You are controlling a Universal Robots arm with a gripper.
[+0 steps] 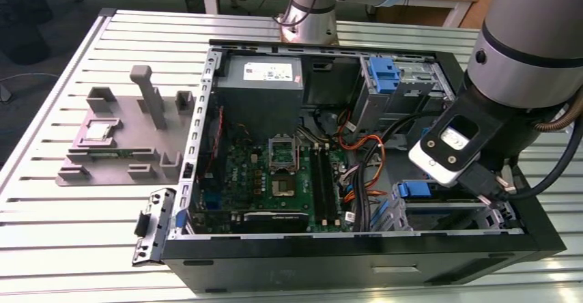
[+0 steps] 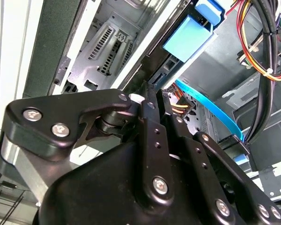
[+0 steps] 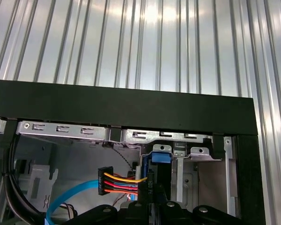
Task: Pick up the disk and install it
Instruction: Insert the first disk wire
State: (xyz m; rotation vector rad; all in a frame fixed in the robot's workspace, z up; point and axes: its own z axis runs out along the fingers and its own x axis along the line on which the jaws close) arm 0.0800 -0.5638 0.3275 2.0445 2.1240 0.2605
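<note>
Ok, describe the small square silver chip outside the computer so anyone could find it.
Start at the open black computer case on the slatted metal table. At the exterior view's left of it sits a grey plastic fixture with upright posts. The small square silver chip lies flat on that fixture's side away from the case, the only shiny piece among dull grey blocks.

- A slatted metal table [image 1: 54, 248] carries everything.
- An open black computer case [image 1: 364, 262] lies at centre and right of the exterior view.
- A grey fixture block [image 1: 128, 139] sits upper left, holding perhaps a small chip.
</note>
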